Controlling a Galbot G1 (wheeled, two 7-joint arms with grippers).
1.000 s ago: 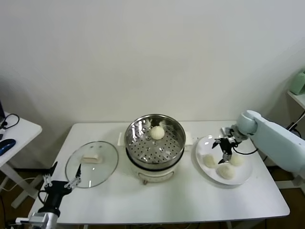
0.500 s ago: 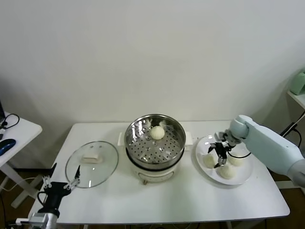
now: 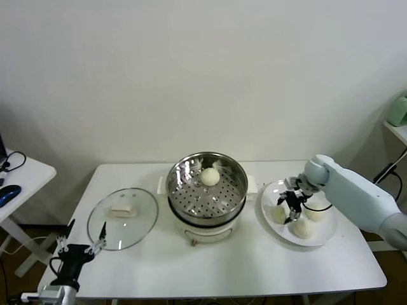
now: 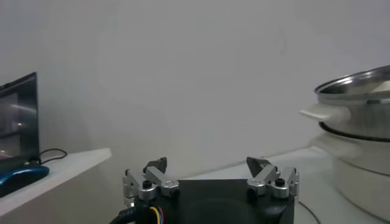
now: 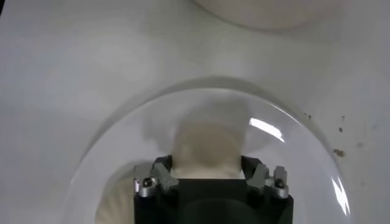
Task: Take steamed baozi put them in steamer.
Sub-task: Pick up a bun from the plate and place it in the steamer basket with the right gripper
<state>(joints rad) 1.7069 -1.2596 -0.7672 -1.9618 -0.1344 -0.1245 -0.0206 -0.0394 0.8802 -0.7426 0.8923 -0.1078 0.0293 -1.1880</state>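
baozi (image 3: 280, 214) on plate (image 3: 325, 236) (three there), right gripper (image 3: 292, 204) jaws spread over it, holding nothing.

No readable text, label, brand, number or sign shows on anything in these views

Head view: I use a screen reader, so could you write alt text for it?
The right pincer is open over three baozi on a white plate at the table's right. A fourth baozi sits in the steel steamer mid-table, a glass lid lies left of it, and the left pincer idles at the near-left edge.
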